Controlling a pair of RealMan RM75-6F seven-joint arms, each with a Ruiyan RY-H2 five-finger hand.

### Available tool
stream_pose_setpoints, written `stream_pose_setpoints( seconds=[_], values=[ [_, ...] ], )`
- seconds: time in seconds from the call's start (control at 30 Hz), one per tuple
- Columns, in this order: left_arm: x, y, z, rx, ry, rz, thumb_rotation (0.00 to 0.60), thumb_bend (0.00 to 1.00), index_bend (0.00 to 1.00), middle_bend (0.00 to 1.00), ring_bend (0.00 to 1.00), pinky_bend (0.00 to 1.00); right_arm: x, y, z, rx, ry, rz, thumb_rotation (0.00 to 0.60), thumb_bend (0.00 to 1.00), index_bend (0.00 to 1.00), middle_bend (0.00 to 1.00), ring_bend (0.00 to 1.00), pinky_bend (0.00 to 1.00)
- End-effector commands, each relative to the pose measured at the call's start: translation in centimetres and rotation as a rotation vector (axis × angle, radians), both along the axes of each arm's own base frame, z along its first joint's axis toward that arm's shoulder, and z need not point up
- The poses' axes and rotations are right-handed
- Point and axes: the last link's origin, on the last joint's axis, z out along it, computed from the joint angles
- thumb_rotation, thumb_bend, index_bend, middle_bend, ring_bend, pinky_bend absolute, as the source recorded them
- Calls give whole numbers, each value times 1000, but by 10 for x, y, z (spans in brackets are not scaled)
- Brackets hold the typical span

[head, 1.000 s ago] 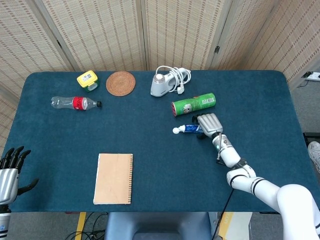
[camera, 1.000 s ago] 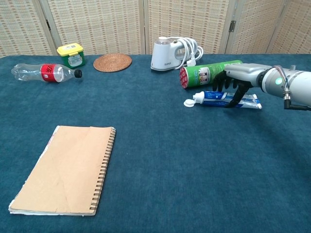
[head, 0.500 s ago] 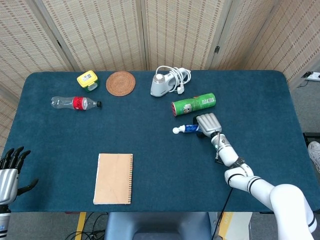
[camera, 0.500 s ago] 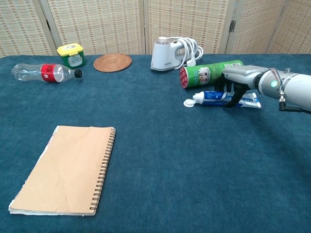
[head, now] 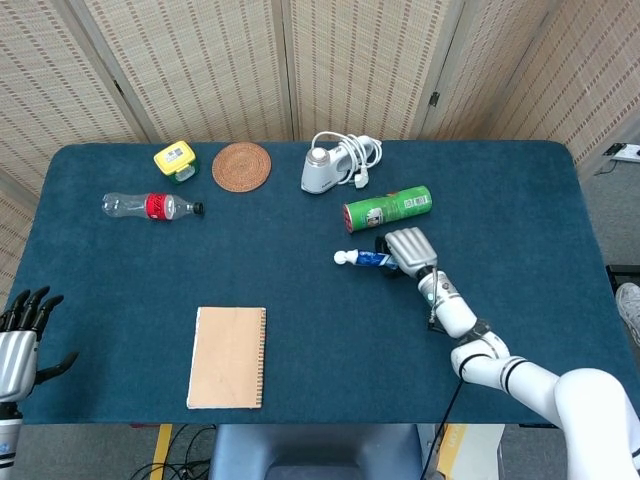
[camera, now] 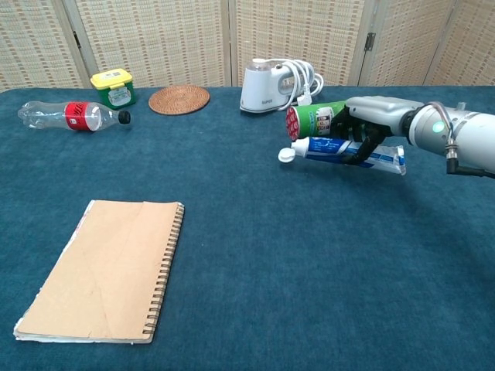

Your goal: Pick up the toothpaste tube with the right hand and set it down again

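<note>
My right hand (camera: 370, 124) grips the toothpaste tube (camera: 332, 149), a blue and white tube with a white cap (camera: 286, 154) pointing left. The tube hangs a little above the blue tablecloth, roughly level. From the head view the same hand (head: 408, 248) covers only the back part of the tube (head: 366, 259), whose cap end sticks out to the left. My left hand (head: 22, 335) stays at the table's near left edge with its fingers spread and nothing in it.
A green can (camera: 321, 119) lies just behind the tube. A white device with a coiled cable (camera: 272, 79) stands further back. A woven coaster (camera: 179, 99), a yellow tub (camera: 113, 87), a plastic bottle (camera: 68, 115) and a spiral notebook (camera: 108, 269) are on the left side.
The right hand has closed on the tube and lifted it off the cloth, carrying it slightly leftward. The left hand has barely moved.
</note>
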Motion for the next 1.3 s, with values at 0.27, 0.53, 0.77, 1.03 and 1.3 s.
stream_pose_setpoints(
  seconds=[0.27,0.53,0.77,1.03,1.3],
  values=[
    [19,32,0,-3,-113,-87,600,210,208,133,119,234,32,35,20,82,-314,67,600,474,652,594,547,558],
    [33,66,-11,-37,-206,-175,600,210,199,145,139,238,52,61,17,193,-516,101,600,474,656,596,550,558],
    [48,88,-15,-141,-519,-164,600,210,151,145,139,238,62,71,12,238,-649,110,600,473,656,596,550,558],
    [74,107,-15,-274,-1005,-154,144,159,111,145,137,239,80,76,1,263,-749,137,600,470,656,596,550,558],
    [95,114,-19,-344,-1352,-168,6,98,91,135,98,238,98,80,-10,262,-831,166,600,470,662,598,550,558]
  ],
)
